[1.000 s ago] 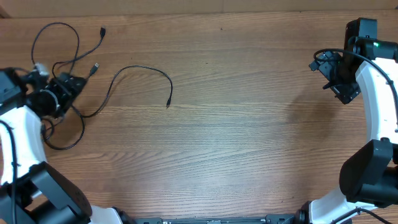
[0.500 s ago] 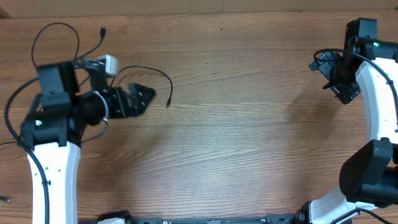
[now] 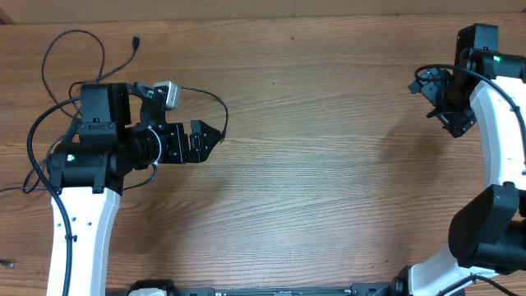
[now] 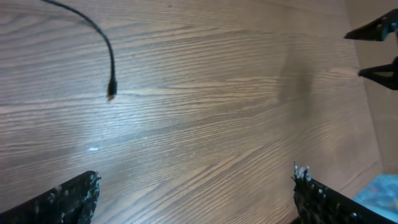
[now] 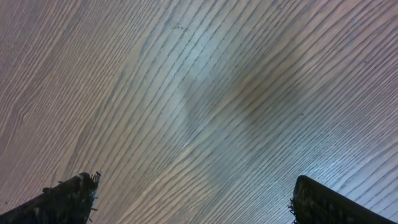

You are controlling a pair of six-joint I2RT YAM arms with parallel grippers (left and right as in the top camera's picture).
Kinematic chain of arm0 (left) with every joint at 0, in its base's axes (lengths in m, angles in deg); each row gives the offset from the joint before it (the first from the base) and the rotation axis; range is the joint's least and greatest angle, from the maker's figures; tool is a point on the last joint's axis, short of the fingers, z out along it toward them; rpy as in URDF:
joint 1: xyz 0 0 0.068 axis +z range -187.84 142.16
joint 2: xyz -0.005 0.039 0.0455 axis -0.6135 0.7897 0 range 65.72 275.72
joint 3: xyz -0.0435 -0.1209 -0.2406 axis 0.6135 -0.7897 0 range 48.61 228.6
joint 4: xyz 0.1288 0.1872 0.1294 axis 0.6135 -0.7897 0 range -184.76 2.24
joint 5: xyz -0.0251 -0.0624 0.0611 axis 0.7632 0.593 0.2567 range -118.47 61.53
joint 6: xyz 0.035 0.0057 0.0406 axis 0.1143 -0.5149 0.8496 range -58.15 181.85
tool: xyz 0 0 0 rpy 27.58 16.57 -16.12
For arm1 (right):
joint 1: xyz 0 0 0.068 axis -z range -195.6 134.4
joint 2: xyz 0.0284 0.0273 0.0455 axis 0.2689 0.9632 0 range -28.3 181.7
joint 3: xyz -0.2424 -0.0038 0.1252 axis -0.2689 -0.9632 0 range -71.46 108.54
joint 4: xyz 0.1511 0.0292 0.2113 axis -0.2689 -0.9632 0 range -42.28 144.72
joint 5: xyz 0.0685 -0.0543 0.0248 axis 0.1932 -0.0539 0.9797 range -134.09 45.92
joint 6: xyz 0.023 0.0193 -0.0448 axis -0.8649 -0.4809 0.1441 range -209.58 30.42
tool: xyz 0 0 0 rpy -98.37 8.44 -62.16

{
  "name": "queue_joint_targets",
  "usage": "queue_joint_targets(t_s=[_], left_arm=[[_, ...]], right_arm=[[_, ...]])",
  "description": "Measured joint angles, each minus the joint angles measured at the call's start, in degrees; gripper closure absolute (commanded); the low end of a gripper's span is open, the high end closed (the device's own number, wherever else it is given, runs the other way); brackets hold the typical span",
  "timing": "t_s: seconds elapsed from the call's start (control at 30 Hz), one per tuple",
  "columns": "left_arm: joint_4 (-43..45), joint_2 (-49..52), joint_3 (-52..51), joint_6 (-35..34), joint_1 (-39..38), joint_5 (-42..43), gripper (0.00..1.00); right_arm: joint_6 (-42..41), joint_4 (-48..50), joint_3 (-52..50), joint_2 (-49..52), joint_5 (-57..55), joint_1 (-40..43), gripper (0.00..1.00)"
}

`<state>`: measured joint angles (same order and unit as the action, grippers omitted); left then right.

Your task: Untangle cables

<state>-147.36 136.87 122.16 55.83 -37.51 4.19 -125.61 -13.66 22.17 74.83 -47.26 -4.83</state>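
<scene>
Left gripper (image 3: pixel 211 137) – jaws spread wide, nothing held, high over worktop (image 3: pixel 329 197). One cable's plug end (image 4: pixel 111 91) lies just beside its tip. Other cables (image 3: pixel 76 32) looped behind it. Right gripper (image 5: pixel 196 180) well apart – also open, empty.

Landmark: the left gripper (image 3: pixel 215 140), over the left half of the table (image 3: pixel 329 205).
Single cable (image 3: pixel 215 96): lies on the table, curving from behind the left gripper round toward its fingertips.
Plug end (image 4: pixel 112 91): on the table just beside the left gripper's fingertips; in the wrist view, ahead of them and to the left.
Cable loops (image 3: pixel 62 45): behind and left of the left gripper, toward the table's far left corner, partly under the left arm (image 3: pixel 78 222).
Right gripper (image 3: pixel 444 103): far to the right of the left gripper, well apart, slightly behind it.
</scene>
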Motion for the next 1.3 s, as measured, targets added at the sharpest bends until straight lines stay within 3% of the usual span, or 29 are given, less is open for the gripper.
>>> queue_joint_targets(t_s=[0.23, 0.37, 0.53, 1.03, 1.3], left_arm=[[1.18, -0.09, -0.48, -4.48, -2.45, -1.18, 0.00], [11.65, -3.61, -6.38, -5.46, -9.07, -3.93, 0.00], [23.32, -14.99, -17.20, -5.92, -14.23, -5.99, 0.00], [35.60, -52.41, -49.68, -6.05, -8.39, -7.45, 0.01], [41.90, -64.02, -60.39, -6.05, -4.37, -9.42, 0.00]], right_arm=[[0.02, 0.00, 0.00, 0.00, -0.04, 0.00, 0.00], [0.04, -0.02, 0.00, 0.00, -0.02, 0.00, 0.00], [0.02, -0.04, 0.00, 0.00, -0.02, 0.00, 0.00], [0.02, 0.00, 0.00, 0.00, -0.02, 0.00, 0.00], [0.02, 0.02, 0.00, 0.00, 0.00, 0.00, 0.00]])
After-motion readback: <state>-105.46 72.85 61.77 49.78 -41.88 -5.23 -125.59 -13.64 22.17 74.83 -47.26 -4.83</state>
